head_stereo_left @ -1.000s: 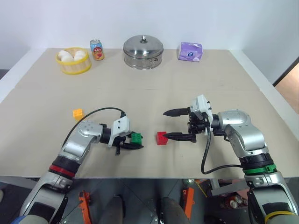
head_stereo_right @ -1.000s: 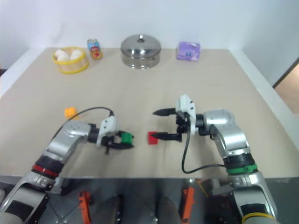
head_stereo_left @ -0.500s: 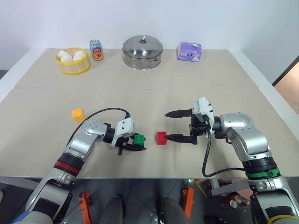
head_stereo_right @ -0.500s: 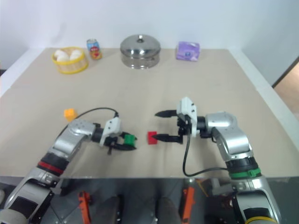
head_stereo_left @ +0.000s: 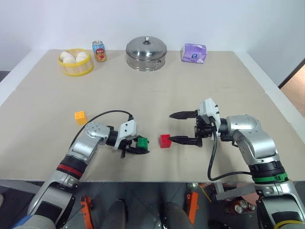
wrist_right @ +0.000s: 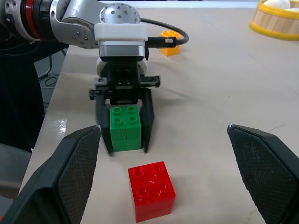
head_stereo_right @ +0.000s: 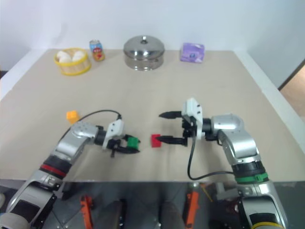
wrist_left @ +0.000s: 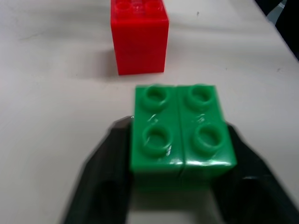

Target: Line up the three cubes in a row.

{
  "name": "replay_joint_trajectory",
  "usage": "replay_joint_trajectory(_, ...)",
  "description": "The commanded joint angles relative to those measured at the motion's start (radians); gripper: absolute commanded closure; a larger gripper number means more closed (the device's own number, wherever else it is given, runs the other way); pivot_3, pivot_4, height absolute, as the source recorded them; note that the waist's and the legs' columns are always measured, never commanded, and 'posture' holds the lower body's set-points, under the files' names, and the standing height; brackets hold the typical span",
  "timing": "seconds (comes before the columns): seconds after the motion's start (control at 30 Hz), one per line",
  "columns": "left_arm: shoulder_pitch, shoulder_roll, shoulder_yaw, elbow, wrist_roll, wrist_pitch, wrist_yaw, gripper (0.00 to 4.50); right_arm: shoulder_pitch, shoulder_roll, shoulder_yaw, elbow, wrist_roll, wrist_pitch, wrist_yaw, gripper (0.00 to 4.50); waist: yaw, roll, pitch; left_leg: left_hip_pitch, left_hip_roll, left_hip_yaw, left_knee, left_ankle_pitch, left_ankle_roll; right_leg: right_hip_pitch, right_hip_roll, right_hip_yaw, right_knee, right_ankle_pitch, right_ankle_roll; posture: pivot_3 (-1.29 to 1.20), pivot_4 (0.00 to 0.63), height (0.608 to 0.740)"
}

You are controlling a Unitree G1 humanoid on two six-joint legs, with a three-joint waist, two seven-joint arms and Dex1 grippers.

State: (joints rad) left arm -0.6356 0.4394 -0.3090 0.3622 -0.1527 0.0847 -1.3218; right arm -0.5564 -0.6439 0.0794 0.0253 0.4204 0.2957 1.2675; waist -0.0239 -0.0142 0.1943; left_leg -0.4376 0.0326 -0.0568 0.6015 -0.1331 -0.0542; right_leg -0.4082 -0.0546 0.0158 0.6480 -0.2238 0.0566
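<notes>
The green cube [head_stereo_left: 142,141] stands on the table just left of the red cube [head_stereo_left: 165,140], a small gap between them. My left gripper [head_stereo_left: 142,145] is open a little, its fingers [wrist_right: 103,135] flanking the green cube [wrist_right: 125,123] at table level. From the left wrist the green cube [wrist_left: 182,130] sits between the two fingers with the red cube [wrist_left: 139,35] beyond it. My right gripper [head_stereo_left: 170,127] is wide open and empty, its lower fingertip close to the red cube's right side. The yellow-orange cube [head_stereo_left: 80,116] lies apart, farther left and back.
Along the far edge stand a yellow basket of white buns [head_stereo_left: 75,68], a soda can [head_stereo_left: 99,50], a lidded steel pot [head_stereo_left: 146,52] and a purple tissue pack [head_stereo_left: 194,52]. The table's front edge runs just below both grippers.
My left gripper's fingers have parted slightly from the green cube, which they were shut on before. The cube rests beside the red one. The right gripper has shifted slightly to the right.
</notes>
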Motion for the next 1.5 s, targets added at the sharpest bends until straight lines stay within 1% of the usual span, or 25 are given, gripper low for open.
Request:
replay_joint_trajectory(0.03,-0.023,0.001,0.008,0.003,0.007,0.0,0.003,0.72,-0.003,-0.013,-0.028,-0.038,0.02,-0.002,0.006,0.0,0.0,0.0,0.0,0.0,0.0,0.0,0.0,0.0,0.0,0.0,0.0,0.0,0.0,0.0,0.0,0.0,0.15,0.739)
replay_joint_trajectory(0.1,-0.023,0.002,0.01,0.003,0.009,-0.005,0.007,0.04,-0.006,-0.013,-0.027,-0.037,0.021,-0.003,0.007,0.0,0.0,0.0,0.0,0.0,0.0,0.0,0.0,0.0,0.0,0.0,0.0,0.0,0.0,0.0,0.0,0.0,0.15,0.739)
replay_joint_trajectory(0.13,-0.023,0.002,0.012,0.003,0.01,-0.008,0.01,0.01,-0.008,-0.012,-0.026,-0.035,0.021,-0.003,0.008,0.0,0.0,0.0,0.0,0.0,0.0,0.0,0.0,0.0,0.0,0.0,0.0,0.0,0.0,0.0,0.0,0.0,0.15,0.739)
replay_joint_trajectory(0.3,-0.021,0.011,0.023,-0.018,-0.003,-0.001,0.01,0.01,-0.019,-0.013,-0.023,-0.027,0.022,-0.005,0.016,0.0,0.0,0.0,0.0,0.0,0.0,0.0,0.0,0.0,0.0,0.0,0.0,0.0,0.0,0.0,0.0,0.0,0.15,0.739)
replay_joint_trajectory(0.43,-0.007,0.041,0.079,-0.119,-0.085,0.075,-0.004,0.01,-0.031,-0.021,-0.033,-0.027,0.038,0.008,0.037,0.0,0.0,0.0,0.0,0.0,0.0,0.0,0.0,0.0,0.0,0.0,0.0,0.0,0.0,0.0,0.0,0.0,0.15,0.739)
replay_joint_trajectory(0.67,0.07,0.178,0.323,-0.502,-0.387,0.469,0.092,0.01,-0.076,-0.029,-0.067,-0.068,0.158,0.099,0.096,0.0,-0.007,0.0,0.0,0.0,0.001,0.0,-0.002,0.0,0.0,-0.001,0.0,0.0,0.0,0.0,0.001,0.0,0.15,0.739)
replay_joint_trajectory(0.7,0.079,0.189,0.343,-0.533,-0.411,0.501,0.11,0.01,-0.081,-0.028,-0.067,-0.066,0.164,0.104,0.101,0.0,-0.008,0.0,0.0,0.0,0.001,0.0,-0.002,0.0,0.001,-0.001,0.0,0.0,0.0,0.0,0.001,0.0,0.15,0.739)
replay_joint_trajectory(0.77,0.102,0.214,0.422,-0.598,-0.472,0.57,0.179,0.01,-0.113,-0.005,-0.055,-0.044,0.161,0.098,0.103,0.0,-0.008,0.0,0.0,0.001,0.001,-0.001,-0.002,0.0,0.001,0.0,0.0,0.0,0.0,-0.001,0.001,0.0,0.15,0.739)
replay_joint_trajectory(0.83,0.123,0.22,0.492,-0.636,-0.492,0.598,0.272,0.01,-0.148,0.028,-0.041,-0.013,0.143,0.082,0.089,0.0,-0.009,0.0,0.0,0.001,0.001,-0.001,-0.002,0.0,0.001,0.0,0.0,0.0,0.0,-0.001,0.001,0.0,0.15,0.739)
replay_joint_trajectory(0.87,0.134,0.207,0.527,-0.641,-0.461,0.598,0.361,0.01,-0.17,0.053,-0.03,0.012,0.124,0.063,0.074,0.0,-0.009,-0.001,0.0,0.001,0.001,-0.001,-0.001,0.0,0.001,0.0,0.0,0.0,0.0,-0.001,0.0,0.0,0.15,0.739)
replay_joint_trajectory(0.93,0.164,0.16,0.574,-0.654,-0.352,0.579,0.585,0.01,-0.211,0.111,-0.014,0.063,0.091,0.035,0.035,0.0,-0.011,-0.001,0.0,0.001,0.001,-0.001,-0.001,0.0,0.001,0.0,0.0,0.0,0.0,0.0,0.0,0.0,0.15,0.739)
replay_joint_trajectory(0.97,0.18,0.12,0.593,-0.664,-0.282,0.57,0.723,0.01,-0.227,0.137,-0.006,0.087,0.072,0.02,0.016,0.0,-0.011,-0.001,0.0,0.002,0.001,0.0,-0.001,0.0,0.001,0.001,0.0,0.0,0.0,0.001,0.0,0.0,0.15,0.739)
replay_joint_trajectory(1.03,0.214,0.032,0.618,-0.709,-0.193,0.568,0.933,0.01,-0.25,0.175,0.006,0.135,0.036,-0.012,-0.014,0.0,-0.011,-0.001,0.0,0.002,0.001,0.0,0.0,0.0,0.001,0.002,0.0,0.001,0.0,0.002,0.002,0.0,0.15,0.739)
replay_joint_trajectory(1.07,0.226,-0.023,0.633,-0.736,-0.164,0.577,1.028,0.01,-0.259,0.191,0.009,0.156,0.025,-0.022,-0.023,0.0,-0.011,-0.001,0.001,0.002,0.0,0.0,0.0,0.001,0.001,0.002,0.0,0.001,0.0,0.002,0.003,0.0,0.15,0.739)
replay_joint_trajectory(1.13,0.254,-0.104,0.63,-0.774,-0.108,0.581,1.158,0.01,-0.273,0.214,0.014,0.188,0.009,-0.041,-0.026,0.0,-0.01,-0.001,0.001,0.001,-0.001,0.0,0.0,0.001,0.0,0.001,0.0,0.002,0.0,0.005,0.008,0.0,0.15,0.739)
replay_joint_trajectory(1.17,0.268,-0.131,0.623,-0.78,-0.076,0.575,1.203,0.01,-0.278,0.224,0.017,0.201,0.002,-0.05,-0.026,0.0,-0.001,-0.005,0.003,0.001,-0.001,0.0,0.0,0.001,0.0,0.001,0.0,0.002,0.0,0.005,0.008,0.0,0.15,0.739)
replay_joint_trajectory(1.3,0.311,-0.244,0.602,-0.751,0.011,0.528,1.367,0.01,-0.297,0.249,0.029,0.245,-0.017,-0.083,-0.014,0.0,0.002,-0.005,0.003,0.0,-0.001,-0.001,-0.001,0.001,0.0,0.001,0.0,0.002,0.0,0.006,0.009,0.0,0.15,0.739)
replay_joint_trajectory(1.4,0.323,-0.28,0.576,-0.701,0.047,0.498,1.404,0.01,-0.304,0.257,0.031,0.26,-0.024,-0.094,-0.006,0.0,0.002,-0.006,0.003,0.0,-0.001,-0.001,-0.001,0.001,0.0,0.0,0.0,0.001,0.0,0.006,0.008,0.0,0.15,0.739)
replay_joint_trajectory(1.5,0.32,-0.308,0.585,-0.617,0.066,0.465,1.449,0.01,-0.304,0.259,0.033,0.261,-0.031,-0.098,-0.005,0.0,0.002,-0.006,0.003,0.0,-0.001,-0.001,0.0,0.001,0.0,0.0,0.001,0.001,0.0,0.005,0.004,0.0,0.15,0.739)
